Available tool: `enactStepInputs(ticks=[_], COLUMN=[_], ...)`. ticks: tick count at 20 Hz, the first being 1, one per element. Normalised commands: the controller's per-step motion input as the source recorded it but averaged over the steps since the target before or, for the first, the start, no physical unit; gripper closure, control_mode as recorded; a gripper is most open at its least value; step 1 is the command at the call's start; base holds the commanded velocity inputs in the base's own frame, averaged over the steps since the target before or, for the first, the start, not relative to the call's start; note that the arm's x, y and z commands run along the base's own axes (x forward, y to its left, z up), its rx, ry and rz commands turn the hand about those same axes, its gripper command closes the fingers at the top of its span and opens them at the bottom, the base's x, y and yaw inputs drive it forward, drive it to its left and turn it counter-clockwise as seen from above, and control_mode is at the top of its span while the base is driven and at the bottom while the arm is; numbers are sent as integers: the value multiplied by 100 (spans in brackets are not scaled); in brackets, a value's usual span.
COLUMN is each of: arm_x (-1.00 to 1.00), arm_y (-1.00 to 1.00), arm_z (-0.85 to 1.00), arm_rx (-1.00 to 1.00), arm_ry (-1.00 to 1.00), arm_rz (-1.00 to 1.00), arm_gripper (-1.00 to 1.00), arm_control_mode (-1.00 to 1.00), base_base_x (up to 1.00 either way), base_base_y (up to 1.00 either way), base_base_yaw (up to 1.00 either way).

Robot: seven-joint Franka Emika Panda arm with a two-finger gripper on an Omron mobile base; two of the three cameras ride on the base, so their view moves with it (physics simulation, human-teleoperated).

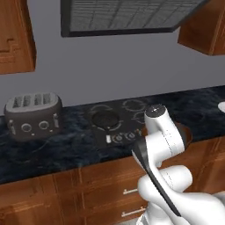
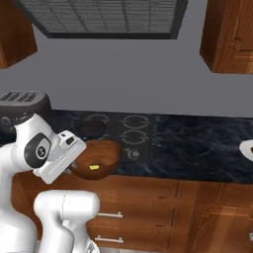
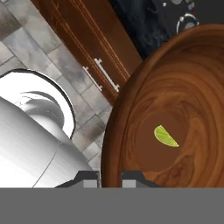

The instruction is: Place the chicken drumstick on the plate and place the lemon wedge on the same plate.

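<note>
Rising at the bottom of the hand view, the fingers (image 3: 110,178) stand narrow, nearly together, with the near rim of the brown bowl (image 3: 175,105) crossing right between and above their tips; they pinch that rim. Inside the bowl, just past the fingers and a little to the right in that view, lies the lemon wedge (image 3: 165,136), a small yellow-green sliver flat on the wood. Its long axis runs diagonally, from upper left to a pointed tip at lower right, with the curved back facing down and to the left. Bare wood surrounds it on every side, well apart from the rim.

From the right base camera the bowl (image 2: 96,157) is held in the air in front of the front edge of the dark table (image 2: 197,143), overhanging the wooden cabinet fronts (image 2: 148,207), and the wedge (image 2: 94,167) shows as a yellow speck low in it. The white hand is right against the bowl's left side. Behind the bowl is the cooktop (image 2: 121,131), and farther left the toaster (image 1: 33,115). At the far right edge a piece of the white plate (image 2: 247,148) shows on the table, well apart from the bowl, with open dark surface between them.
</note>
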Motion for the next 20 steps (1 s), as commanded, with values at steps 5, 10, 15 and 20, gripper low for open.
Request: enactStepInputs(ticks=[5,10,15,20], arm_x=[0,0,0,0], arm_y=[0,0,0,0], arm_z=[0,0,0,0], arm_rx=[0,0,0,0], arm_ry=[0,0,0,0], arm_rz=[0,0,0,0], arm_gripper=[100,100,100,100], arm_control_mode=[100,100,100,100], base_base_x=[28,45,69,68], base_base_y=[-100,-98,-79,-76], base_base_yaw=[0,0,5,13])
